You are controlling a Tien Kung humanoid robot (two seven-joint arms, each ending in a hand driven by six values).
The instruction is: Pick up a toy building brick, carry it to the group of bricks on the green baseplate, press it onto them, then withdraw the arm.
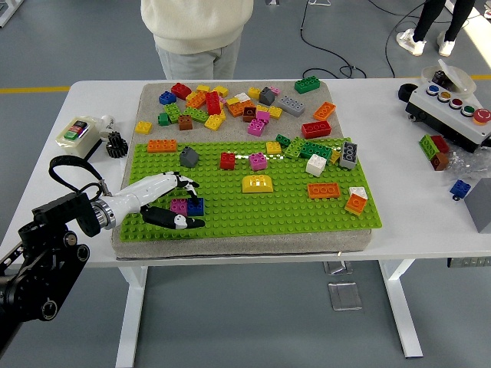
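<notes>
Left arm enters from the lower-left corner, forearm angled up and right, wrist just over the near-left edge of the green baseplate (307, 211). Left hand (157, 201) lies low over the plate, palm side facing right. Upper fingers (170, 184) stretch right and curve over the top; the thumb (180, 221) runs along below, its tip pointing right.

Between fingers and thumb sit a magenta brick (179, 206) and a blue brick (196, 207), side by side and touching, both seated on the plate. Fingers bracket the pair closely; cannot tell whether they actually press on the bricks or merely lie beside them.

Beyond the fingertips to the right: a yellow curved brick (258, 183), well apart. Above the fingers: a grey piece (189, 157).

Right arm out of view.
</notes>
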